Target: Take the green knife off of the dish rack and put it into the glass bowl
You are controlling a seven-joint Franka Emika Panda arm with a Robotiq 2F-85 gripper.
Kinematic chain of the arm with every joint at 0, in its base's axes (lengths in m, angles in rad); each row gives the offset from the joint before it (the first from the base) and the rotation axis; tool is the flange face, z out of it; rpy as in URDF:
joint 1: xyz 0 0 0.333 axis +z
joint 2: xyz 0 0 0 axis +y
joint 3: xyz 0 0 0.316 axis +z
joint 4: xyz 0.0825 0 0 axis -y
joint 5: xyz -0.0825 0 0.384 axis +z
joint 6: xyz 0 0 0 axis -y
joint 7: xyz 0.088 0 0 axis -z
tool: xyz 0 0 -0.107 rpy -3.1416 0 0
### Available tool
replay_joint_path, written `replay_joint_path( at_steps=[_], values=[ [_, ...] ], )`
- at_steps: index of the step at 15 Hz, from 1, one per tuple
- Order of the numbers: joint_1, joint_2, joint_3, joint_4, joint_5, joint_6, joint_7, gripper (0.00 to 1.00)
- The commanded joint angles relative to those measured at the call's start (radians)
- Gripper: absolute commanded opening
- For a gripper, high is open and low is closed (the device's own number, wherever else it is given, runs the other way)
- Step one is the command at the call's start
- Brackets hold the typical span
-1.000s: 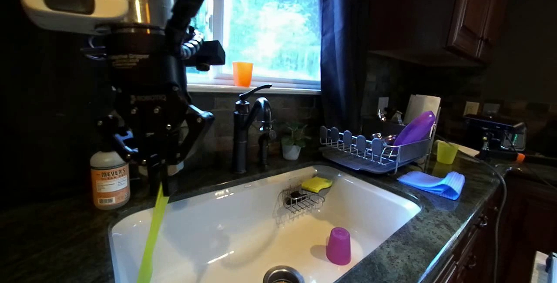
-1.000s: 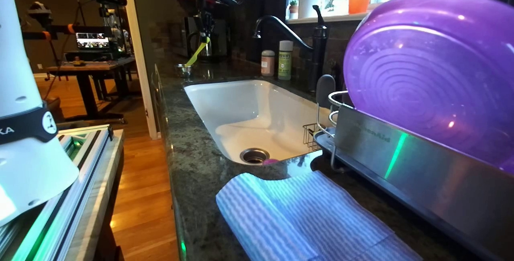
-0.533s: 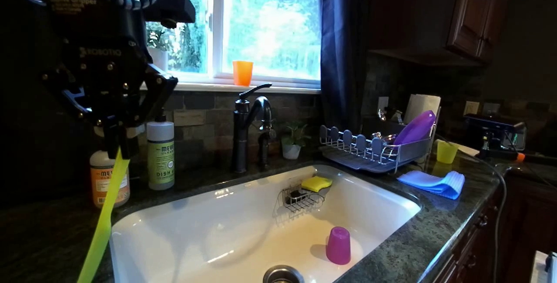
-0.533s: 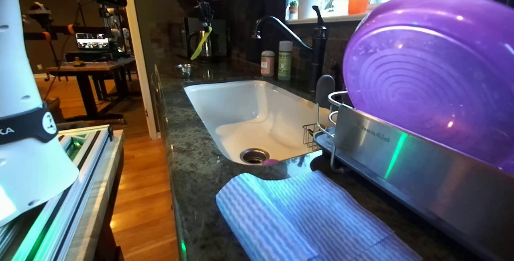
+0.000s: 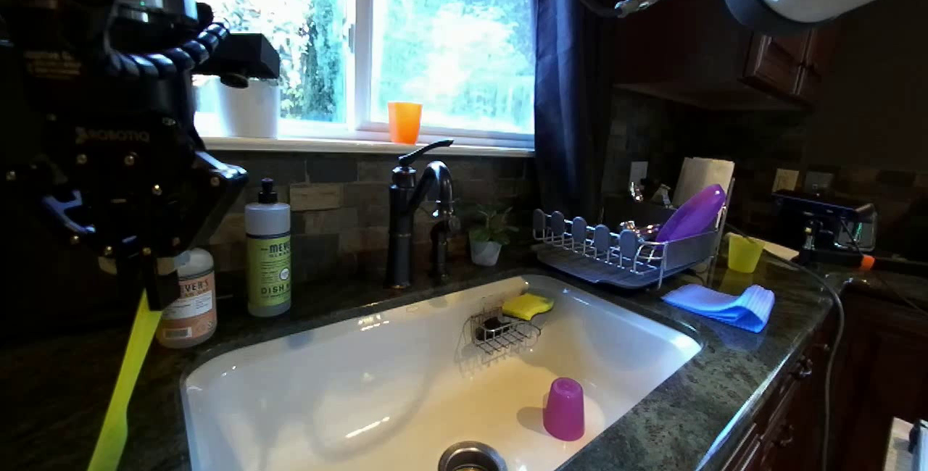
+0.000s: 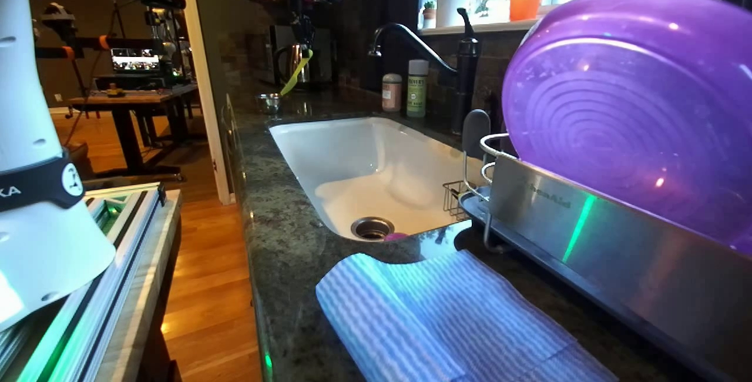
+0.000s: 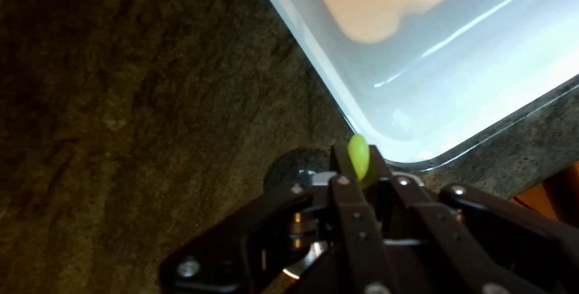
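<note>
The green knife hangs tilted from my gripper, which is shut on its upper end. It also shows in an exterior view and, end-on between the fingertips, in the wrist view. The small shiny glass bowl stands on the counter beyond the sink. The knife's lower end appears just beside and above the bowl, apart from it. In the wrist view a dark round shape with a glint is partly hidden behind the fingers; I cannot tell if it is the bowl. The dish rack holds a purple dish.
The white sink holds a purple cup and a wire caddy with a yellow sponge. Soap bottles stand behind the sink by the faucet. A metal kettle is behind the gripper. A blue cloth lies near the rack.
My gripper has moved away from the sink, rising and then lowering a little, with the knife held. The knife's lower end shifted from over the bowl to beside it.
</note>
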Motion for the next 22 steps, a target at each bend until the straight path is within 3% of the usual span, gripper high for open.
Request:
replay_joint_path(
  at_steps=[1,9,14,19,22],
  values=[
    [0.041,0.07,-0.019,0.103,0.007,-0.016,-0.058,0.03],
    [0.073,0.119,-0.02,0.195,0.063,-0.016,-0.147,0.03],
    [0.085,0.151,-0.027,0.235,0.124,-0.097,-0.179,0.03],
    [0.107,0.188,-0.047,0.266,0.119,-0.182,-0.175,0.03],
    [0.112,0.2,-0.042,0.265,0.089,-0.176,-0.173,0.03]
  ],
)
